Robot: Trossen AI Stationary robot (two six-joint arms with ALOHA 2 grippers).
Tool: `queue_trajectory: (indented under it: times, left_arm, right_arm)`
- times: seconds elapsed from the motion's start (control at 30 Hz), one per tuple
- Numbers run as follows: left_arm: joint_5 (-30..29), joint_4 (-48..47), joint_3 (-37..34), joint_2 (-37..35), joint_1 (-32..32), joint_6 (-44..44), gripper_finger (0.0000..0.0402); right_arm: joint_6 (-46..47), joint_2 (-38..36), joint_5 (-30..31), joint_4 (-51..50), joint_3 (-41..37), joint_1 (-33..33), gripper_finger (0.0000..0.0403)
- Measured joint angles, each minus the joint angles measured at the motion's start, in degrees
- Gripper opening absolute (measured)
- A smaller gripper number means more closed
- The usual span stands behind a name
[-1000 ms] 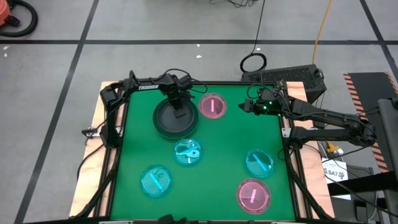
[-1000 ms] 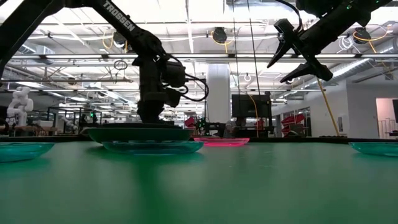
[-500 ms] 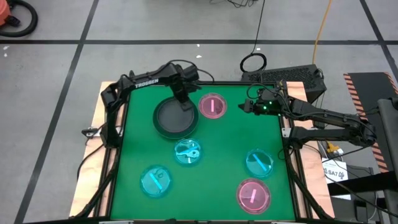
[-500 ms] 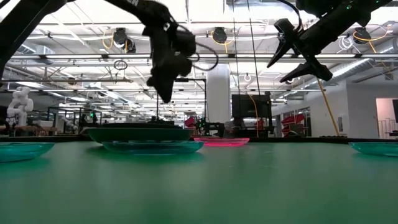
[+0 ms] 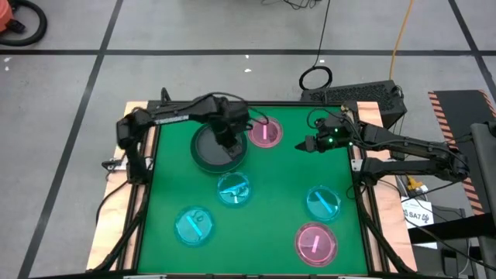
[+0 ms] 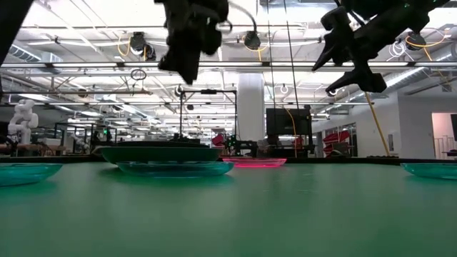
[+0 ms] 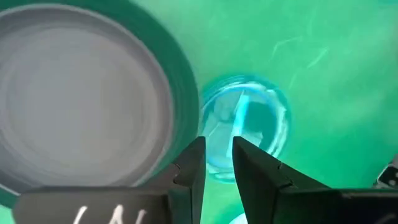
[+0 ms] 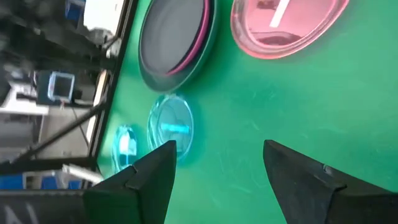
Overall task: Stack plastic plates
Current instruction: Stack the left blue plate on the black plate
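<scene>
High view finding: the left tool [image 5: 225, 139] hangs above the dark grey plate stack [image 5: 211, 153] at the far side of the desk [image 5: 271, 194]. Its fingers are drawn narrow and hold nothing, as the left wrist view confirms. A pink rim shows under the grey plate in the right wrist view, so that stack holds at least two plates.

Loose plates: a translucent pink plate [image 5: 264, 132] lies just beside the left tool, and a cyan plate [image 5: 233, 189] lies nearer the front, just beyond the stack. Well apart from both tools lie two more cyan plates [image 5: 193, 225] [image 5: 322, 203] and a second pink plate [image 5: 315, 242].

The right tool [image 5: 308, 144] hovers beside the far pink plate, fingers spread wide, empty.

Judgement: one placement looks complete and the next pick is pending. It calls for lowering onto a plate rim and gripping the thin edge squarely.
</scene>
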Motion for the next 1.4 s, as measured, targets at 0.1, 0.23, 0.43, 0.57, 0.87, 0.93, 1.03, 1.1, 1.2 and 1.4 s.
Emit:
queue_trajectory:
  times: [0.1,0.23,0.43,0.57,0.87,0.93,1.03,1.1,1.2,1.4]
  left_arm:
    - [-5.5,3.4,-0.9,-2.8,-4.1,-3.2,0.0085]
    - [-8.6,4.5,-4.6,-5.8,-8.7,-10.4,0.0085]
    - [-11.0,7.3,-11.7,-10.1,-16.2,-26.7,0.0085]
    - [-13.0,9.3,-16.3,-11.9,-20.8,-37.5,0.0085]
    - [-13.1,13.7,-22.3,-14.4,-28.8,-53.7,0.009]
    - [-13.2,13.9,-24.1,-14.4,-30.5,-56.5,0.0105]
    - [-13.5,19.0,-28.1,-14.2,-32.7,-60.3,0.014]
    - [-14.1,23.3,-30.8,-14.3,-34.3,-62.5,0.0161]
    - [-14.3,30.7,-34.0,-14.2,-36.7,-65.8,0.018]
    - [-11.9,28.4,-34.5,-14.3,-40.9,-66.9,0.0184]
  right_arm:
    - [-1.6,-0.2,0.0,-0.6,0.0,1.6,0.0233]
    - [-4.9,-0.2,0.1,-1.3,0.0,3.0,0.0233]
    - [-8.1,-0.2,0.2,-4.6,0.0,4.0,0.0233]
    - [-8.5,-0.2,0.1,-6.7,0.0,4.8,0.0233]
    - [-10.1,-0.2,0.2,-7.7,0.0,5.2,0.0233]
    - [-10.1,-0.2,0.2,-7.9,0.0,5.2,0.0233]
    - [-10.1,-0.2,0.3,-8.3,0.0,5.2,0.0233]
    - [-10.2,-0.2,0.4,-8.6,0.0,5.2,0.0233]
    - [-10.3,-0.2,0.4,-8.6,0.0,5.2,0.0233]
    - [-8.7,-0.2,0.2,-8.6,0.0,6.1,0.0233]
